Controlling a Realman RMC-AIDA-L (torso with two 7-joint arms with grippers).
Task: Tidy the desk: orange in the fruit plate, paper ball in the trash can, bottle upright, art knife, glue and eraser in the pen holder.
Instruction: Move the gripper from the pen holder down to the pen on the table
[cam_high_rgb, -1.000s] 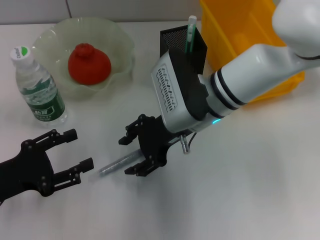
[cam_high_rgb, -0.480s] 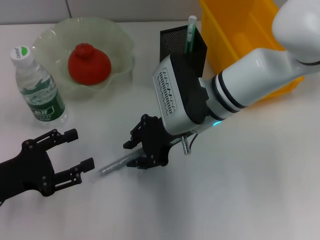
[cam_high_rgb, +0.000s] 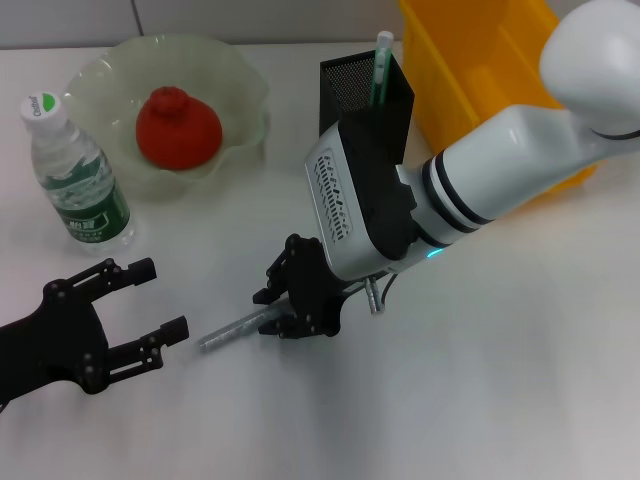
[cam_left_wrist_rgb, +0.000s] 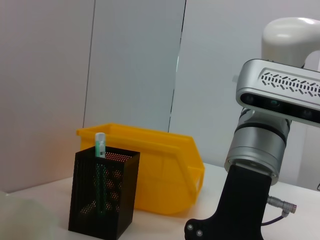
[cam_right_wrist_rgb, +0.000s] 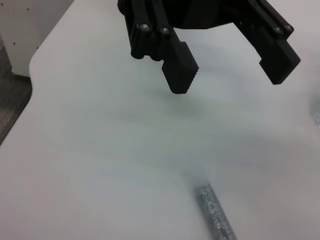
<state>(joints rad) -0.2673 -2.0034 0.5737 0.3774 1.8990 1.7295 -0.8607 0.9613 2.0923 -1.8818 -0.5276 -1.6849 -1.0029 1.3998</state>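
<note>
- Two grippers are seen low over the table (cam_high_rgb: 520, 380): the left gripper (cam_high_rgb: 150, 300) is held with fingers spread wide and empty.
- Beside it, the right gripper is closing on one end of the knife.
- Farther back, the bottle (cam_high_rgb: 75, 175) is upright, the orange (cam_high_rgb: 178, 127) is in the plate (cam_high_rgb: 235, 80), and the glue (cam_high_rgb: 381, 66) is in the holder (cam_high_rgb: 345, 80) beside the bin (cam_high_rgb: 480, 60).

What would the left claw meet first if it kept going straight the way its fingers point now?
Probably the art knife: the left claw, open, points across the table at its near end. The right claw sits just behind, closing on the knife, though depth is uncertain.
</note>
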